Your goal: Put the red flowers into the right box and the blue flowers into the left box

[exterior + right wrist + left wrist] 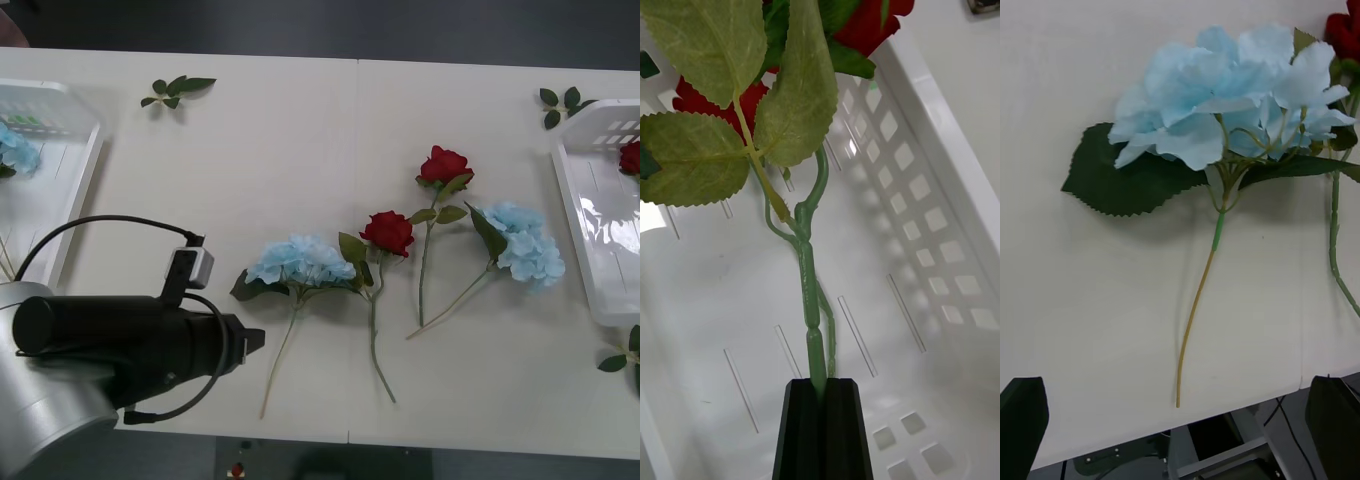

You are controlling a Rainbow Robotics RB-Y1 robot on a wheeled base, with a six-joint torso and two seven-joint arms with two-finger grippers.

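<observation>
a red rose (857, 26) hangs by its stem in the pinched right tool (824, 427) over the right box (940, 225), so release comes next, while the wide left tool (1180, 427) faces a blue flower (1225, 90) on the table (1075, 300).
</observation>
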